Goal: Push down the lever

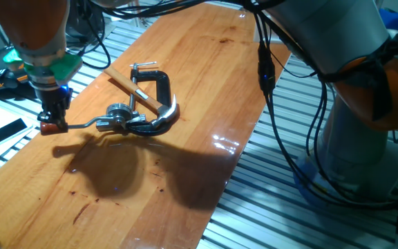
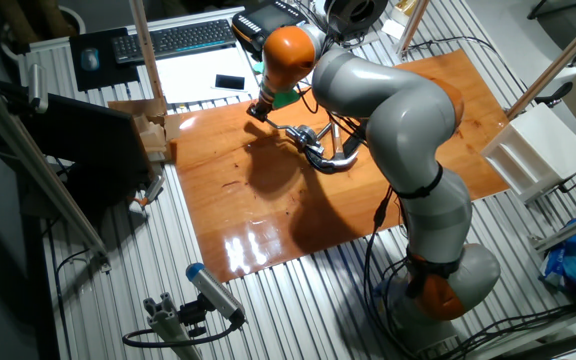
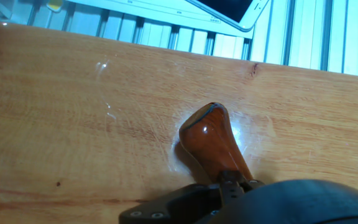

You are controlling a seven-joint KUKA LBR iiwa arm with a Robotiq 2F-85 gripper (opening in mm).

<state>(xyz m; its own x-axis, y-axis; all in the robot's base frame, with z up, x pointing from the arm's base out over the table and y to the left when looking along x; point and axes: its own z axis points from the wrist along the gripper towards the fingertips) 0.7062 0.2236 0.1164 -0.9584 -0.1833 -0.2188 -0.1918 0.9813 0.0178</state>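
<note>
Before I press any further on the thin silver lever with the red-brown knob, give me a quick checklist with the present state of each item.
1. Gripper at the red-brown knob: ok, right above it.
2. Contact between fingers and knob: ok, touching.
3. Thin silver lever rod lies near horizontal above the wooden board: ok.
4. Bare board under the knob: ok.
5. Black C-clamp and wooden hammer handle lie past the hinge fitting, off the knob's path: ok.
6. Jaws open or shut: shut.
</note>
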